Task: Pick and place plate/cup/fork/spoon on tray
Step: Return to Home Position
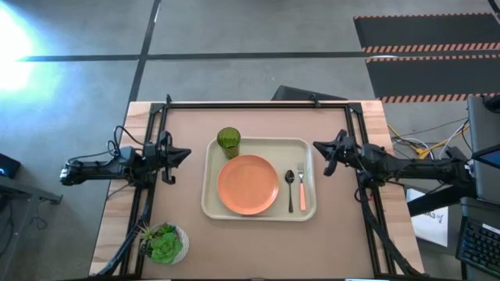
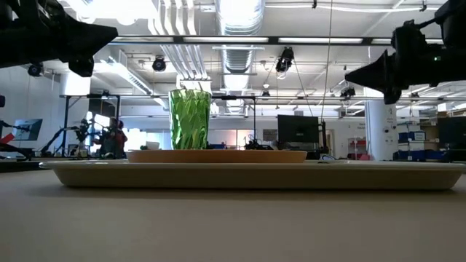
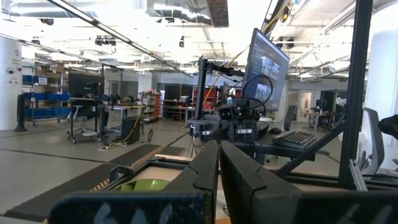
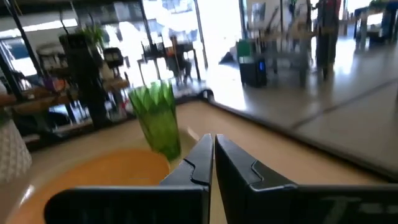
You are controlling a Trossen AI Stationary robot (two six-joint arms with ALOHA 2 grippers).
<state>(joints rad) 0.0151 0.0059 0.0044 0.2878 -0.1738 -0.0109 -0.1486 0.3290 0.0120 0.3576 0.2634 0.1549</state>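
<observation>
The cream tray (image 1: 214,204) lies in the middle of the table. On it rest the orange plate (image 1: 248,184), the dark spoon (image 1: 290,186) and the pink-handled fork (image 1: 301,187), both to the plate's right. The green cup (image 1: 228,142) stands upright at the tray's far left corner; it also shows in the low view (image 2: 189,119) and the right wrist view (image 4: 157,118). My left gripper (image 1: 186,154) is shut and empty, left of the tray, above the table. My right gripper (image 1: 316,146) is shut and empty, right of the tray, above the table.
A white bowl with a leafy green plant (image 1: 164,243) stands near the table's near left corner. A black frame (image 1: 258,103) runs along the table's far edge and down both sides. Bare tabletop lies in front of the tray.
</observation>
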